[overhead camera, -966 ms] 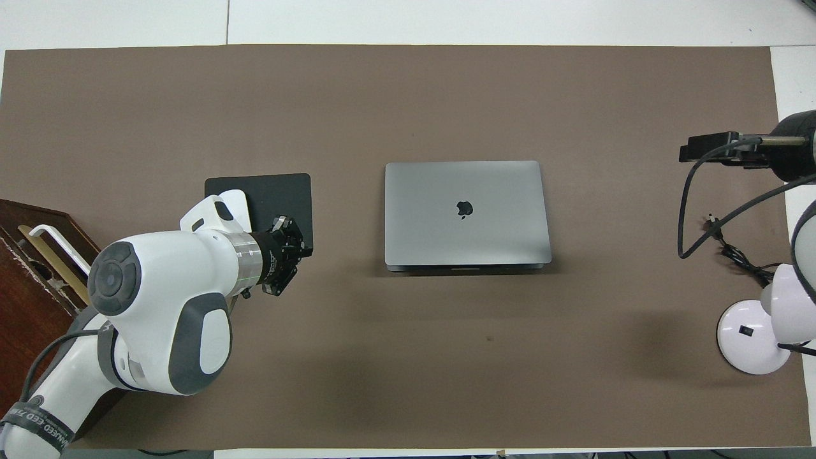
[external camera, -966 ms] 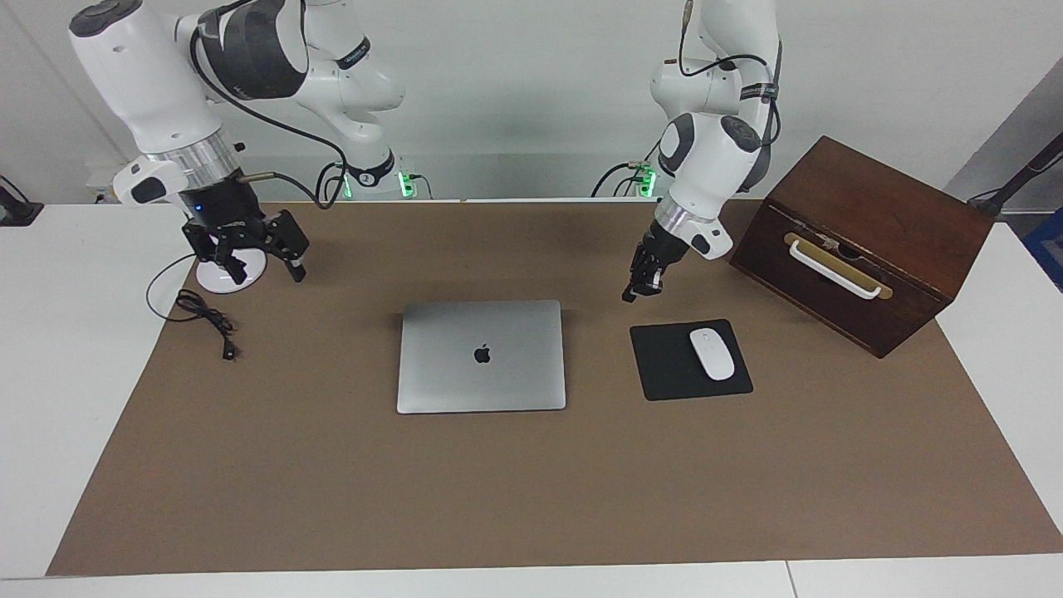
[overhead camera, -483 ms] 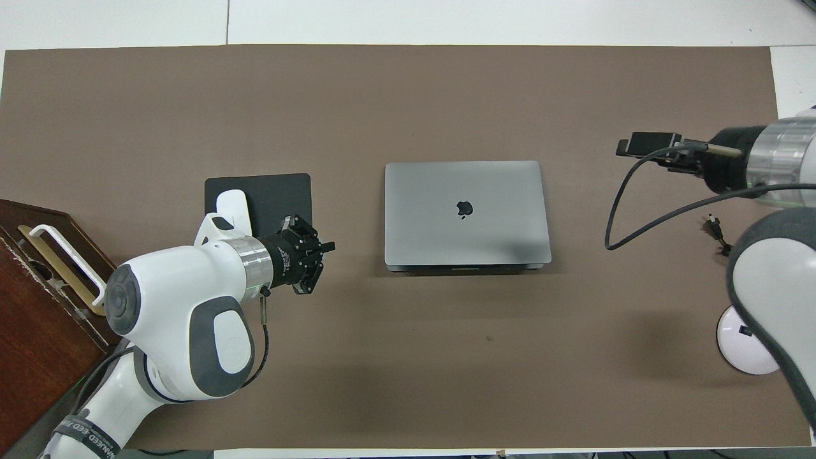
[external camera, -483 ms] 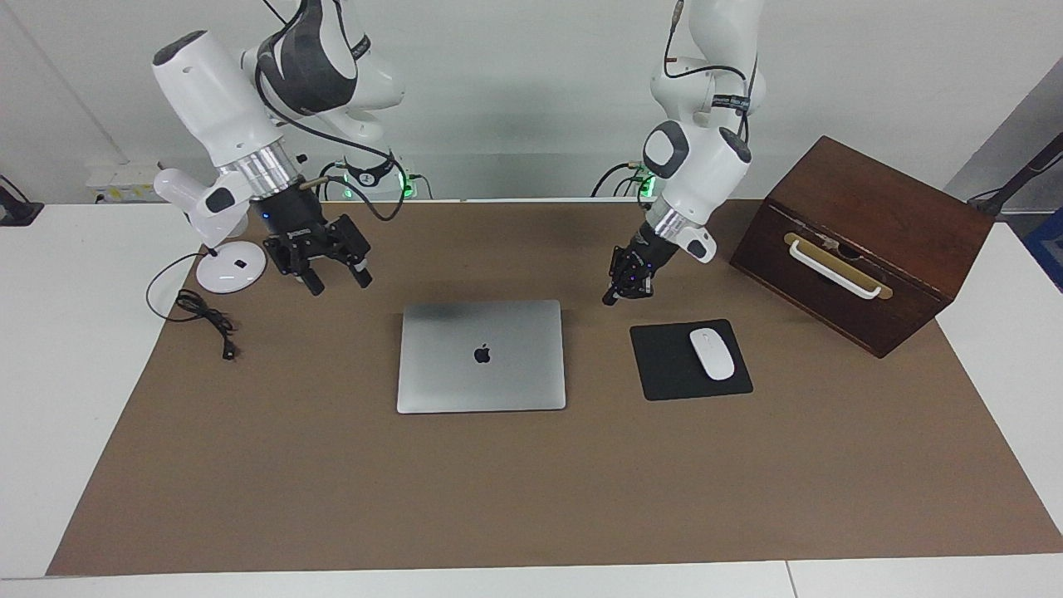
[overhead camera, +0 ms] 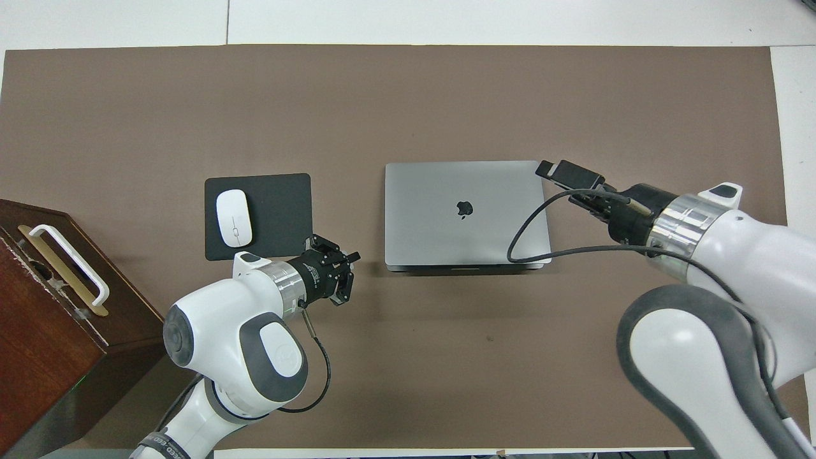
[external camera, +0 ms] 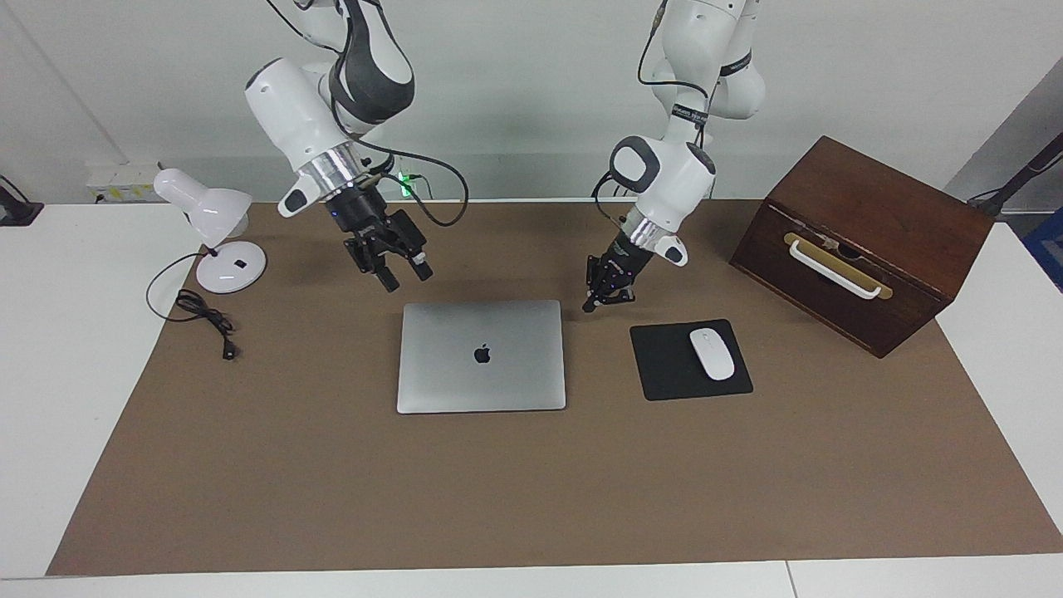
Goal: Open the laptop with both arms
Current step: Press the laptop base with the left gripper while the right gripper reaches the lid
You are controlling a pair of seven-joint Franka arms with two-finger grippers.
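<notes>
The laptop (external camera: 515, 374) lies closed in the middle of the brown mat, Apple logo up; it also shows in the overhead view (overhead camera: 465, 236). My right gripper (external camera: 404, 276) is open and empty. It hangs in the air over the laptop's edge toward the right arm's end (overhead camera: 567, 178). My left gripper (external camera: 600, 301) is low over the mat. It is beside the laptop's corner that is nearest the robots at the left arm's end, between laptop and mouse pad (overhead camera: 352, 275). It does not touch the laptop.
A black mouse pad (external camera: 664, 365) with a white mouse (external camera: 712, 354) lies beside the laptop toward the left arm's end. A brown wooden box (external camera: 864, 241) with a white handle stands past it. A white desk lamp (external camera: 208, 218) and its cable (external camera: 203, 320) sit at the right arm's end.
Both arms have swung in toward the laptop. The right gripper moved from over the mat at the right arm's end to the laptop's edge. The left gripper moved from near the mouse pad to the laptop's corner.
</notes>
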